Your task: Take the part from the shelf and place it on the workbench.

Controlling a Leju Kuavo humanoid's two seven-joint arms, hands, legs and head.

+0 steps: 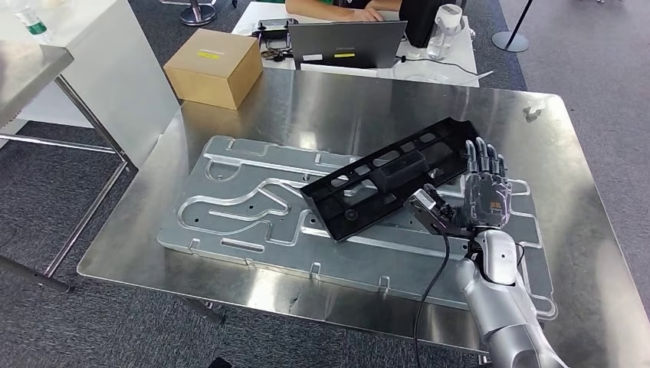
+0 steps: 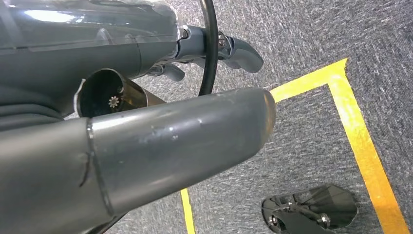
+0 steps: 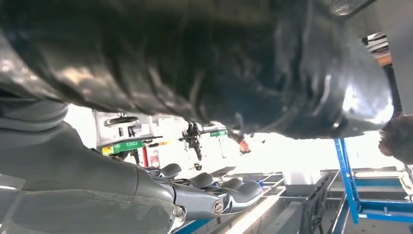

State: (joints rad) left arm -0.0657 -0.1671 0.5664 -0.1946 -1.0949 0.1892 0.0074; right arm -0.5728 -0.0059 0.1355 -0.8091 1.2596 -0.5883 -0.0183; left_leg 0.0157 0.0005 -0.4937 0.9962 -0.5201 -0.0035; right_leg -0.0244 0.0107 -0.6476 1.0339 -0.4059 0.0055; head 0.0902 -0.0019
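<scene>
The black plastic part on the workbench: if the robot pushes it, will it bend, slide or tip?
The black part looks ribbed and moulded, so probably stiff rather than floppy. It lies tilted across the grooved metal plate, so it may rock. On polished metal it would likely slide easily. The right hand is beside its end.

You see a glossy brushed-metal desk [image 1: 536, 130], a matt black plastic part [image 1: 398, 184], and a plain cardboard box [image 1: 215, 67].
</scene>
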